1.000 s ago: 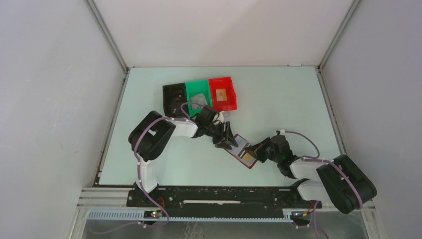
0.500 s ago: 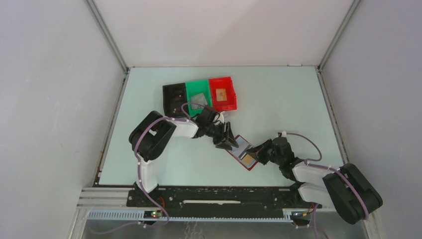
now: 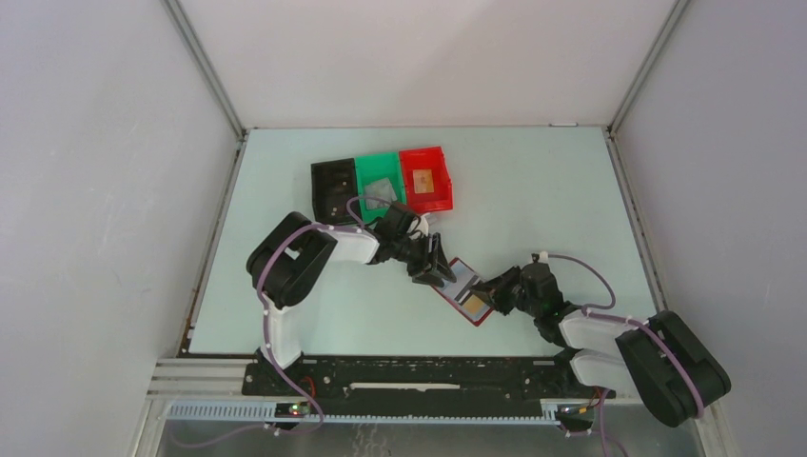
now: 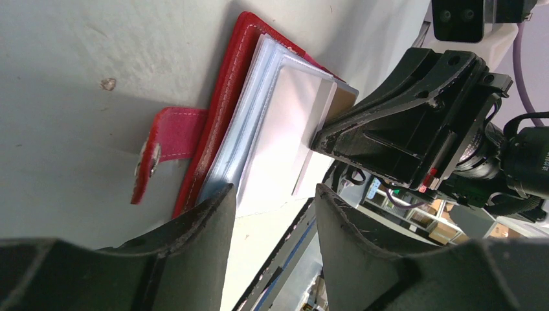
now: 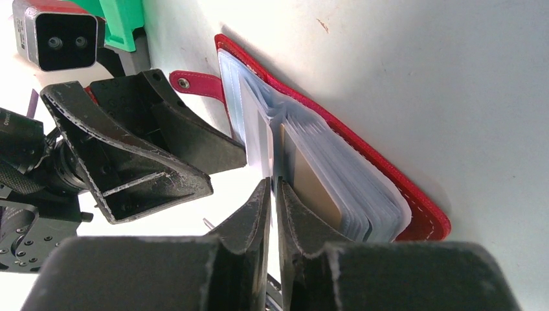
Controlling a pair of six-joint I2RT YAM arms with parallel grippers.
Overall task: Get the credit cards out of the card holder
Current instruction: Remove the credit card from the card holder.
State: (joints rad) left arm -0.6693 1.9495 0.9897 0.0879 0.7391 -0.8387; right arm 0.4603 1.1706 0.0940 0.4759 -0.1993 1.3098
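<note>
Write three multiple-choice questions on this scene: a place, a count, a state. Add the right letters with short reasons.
1. Where does the card holder lie?
A) inside a bin
B) on the table, between the grippers
C) on an arm's base

2. How many bins stand in the row?
A) two
B) five
C) three

3. The card holder is
A) open
B) strapped shut
C) rolled up

1 B: it lies flat between the left gripper and the right gripper.
2 C: black bin, green bin, red bin.
3 A: its clear sleeves fan out and its strap is loose.
</note>
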